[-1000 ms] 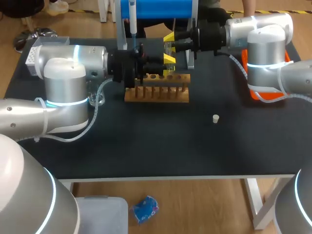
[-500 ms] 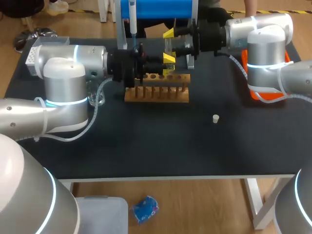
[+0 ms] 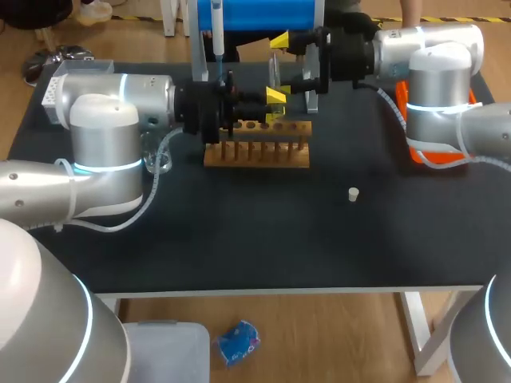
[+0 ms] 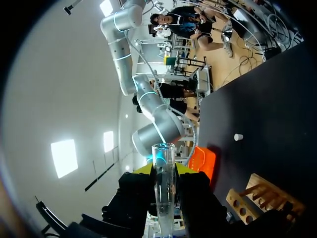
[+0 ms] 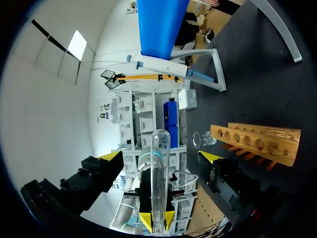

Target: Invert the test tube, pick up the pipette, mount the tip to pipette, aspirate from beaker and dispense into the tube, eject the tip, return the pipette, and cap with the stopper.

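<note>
Your test tube (image 4: 162, 193) is held upright above the wooden rack (image 3: 257, 153), clamped between your left fingers (image 4: 140, 191). Your right fingers (image 5: 112, 156) stand wide apart on either side of it, touching nothing. The stopper (image 3: 353, 193) lies on the bench (image 3: 319, 239).

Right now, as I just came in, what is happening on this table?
The left hand is shut on a clear test tube and holds it near the wooden rack. The right hand is open, its fingers wide on either side of the test tube and not touching it. The small white stopper lies on the table, and the pipette is not yet picked up.
</note>
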Robot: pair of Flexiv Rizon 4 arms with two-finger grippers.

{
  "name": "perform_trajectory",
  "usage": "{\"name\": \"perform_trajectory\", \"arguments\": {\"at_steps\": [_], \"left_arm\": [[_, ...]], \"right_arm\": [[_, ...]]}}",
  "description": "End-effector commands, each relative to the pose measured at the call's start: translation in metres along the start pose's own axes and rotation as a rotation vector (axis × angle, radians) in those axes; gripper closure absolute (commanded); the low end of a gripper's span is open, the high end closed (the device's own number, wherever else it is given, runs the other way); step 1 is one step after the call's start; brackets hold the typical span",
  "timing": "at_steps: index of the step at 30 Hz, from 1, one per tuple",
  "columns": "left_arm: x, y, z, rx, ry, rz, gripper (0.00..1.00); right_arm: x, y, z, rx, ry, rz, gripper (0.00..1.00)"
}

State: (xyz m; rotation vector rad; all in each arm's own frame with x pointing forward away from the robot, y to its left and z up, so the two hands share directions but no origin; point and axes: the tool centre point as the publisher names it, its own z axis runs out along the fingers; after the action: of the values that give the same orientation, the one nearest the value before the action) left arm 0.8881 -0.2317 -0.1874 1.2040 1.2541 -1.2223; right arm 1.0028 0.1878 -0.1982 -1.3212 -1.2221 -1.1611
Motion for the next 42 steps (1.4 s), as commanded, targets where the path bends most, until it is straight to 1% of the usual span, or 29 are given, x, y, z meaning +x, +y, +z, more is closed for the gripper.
{"name": "perform_trajectory", "arguments": {"at_steps": [1, 4, 6, 8, 22, 23, 24, 26, 27, 29, 30, 31, 32, 33, 34, 35, 37, 42], "left_arm": [[-0.001, 0.001, -0.001, 0.003, 0.003, -0.001, 1.0], [-0.001, 0.001, -0.002, 0.002, 0.005, -0.002, 1.0], [-0.001, 0.001, -0.002, 0.0, 0.004, -0.002, 1.0], [-0.002, 0.001, -0.002, -0.002, 0.005, -0.002, 1.0], [-0.004, 0.0, -0.004, -0.015, 0.006, -0.001, 1.0], [-0.005, 0.0, -0.004, -0.016, 0.006, 0.0, 1.0], [-0.006, 0.0, -0.004, -0.017, 0.006, 0.001, 1.0], [-0.007, 0.0, -0.005, -0.019, 0.005, 0.003, 1.0], [-0.007, 0.0, -0.005, -0.019, 0.005, 0.005, 1.0], [-0.008, -0.001, -0.006, -0.021, 0.005, 0.006, 1.0], [-0.008, -0.001, -0.006, -0.021, 0.005, 0.007, 1.0], [-0.008, -0.001, -0.006, -0.022, 0.006, 0.007, 1.0], [-0.008, -0.001, -0.006, -0.022, 0.006, 0.006, 1.0], [-0.008, -0.001, -0.006, -0.023, 0.006, 0.006, 1.0], [-0.008, -0.001, -0.006, -0.023, 0.006, 0.005, 1.0], [-0.007, -0.001, -0.006, -0.024, 0.006, 0.004, 1.0], [-0.007, -0.001, -0.006, -0.023, 0.005, 0.003, 1.0], [-0.008, 0.0, -0.004, -0.023, 0.001, 0.003, 1.0]], "right_arm": [[0.001, -0.002, -0.012, -0.009, 0.001, -0.014, 0.0], [0.0, -0.003, -0.023, -0.002, 0.013, -0.051, 0.0], [-0.002, -0.004, -0.033, -0.007, 0.017, -0.097, 0.0], [-0.007, -0.002, -0.042, -0.012, -0.007, -0.121, 0.0], [-0.007, -0.002, -0.042, -0.012, -0.007, -0.121, 0.0], [-0.007, -0.004, -0.041, 0.002, 0.004, -0.183, 0.0], [-0.01, -0.004, -0.041, -0.014, -0.008, -0.234, 0.0], [-0.015, -0.006, -0.043, -0.007, 0.014, -0.335, 0.0], [-0.017, -0.007, -0.045, -0.018, 0.0, -0.394, 0.0], [-0.021, -0.009, -0.048, -0.004, 0.016, -0.463, 0.0], [-0.023, -0.01, -0.051, -0.019, -0.009, -0.543, 0.0], [-0.025, -0.011, -0.052, -0.01, -0.017, -0.591, 0.0], [-0.026, -0.012, -0.054, -0.002, 0.005, -0.615, 0.0], [-0.028, -0.013, -0.056, -0.012, -0.024, -0.689, 0.0], [-0.03, -0.015, -0.058, -0.006, -0.03, -0.749, 0.0], [-0.032, -0.017, -0.06, 0.003, -0.035, -0.776, 0.0], [-0.036, -0.017, -0.062, 0.001, -0.082, -0.845, 0.0], [-0.036, -0.017, -0.062, 0.001, -0.082, -0.845, 0.0]]}}
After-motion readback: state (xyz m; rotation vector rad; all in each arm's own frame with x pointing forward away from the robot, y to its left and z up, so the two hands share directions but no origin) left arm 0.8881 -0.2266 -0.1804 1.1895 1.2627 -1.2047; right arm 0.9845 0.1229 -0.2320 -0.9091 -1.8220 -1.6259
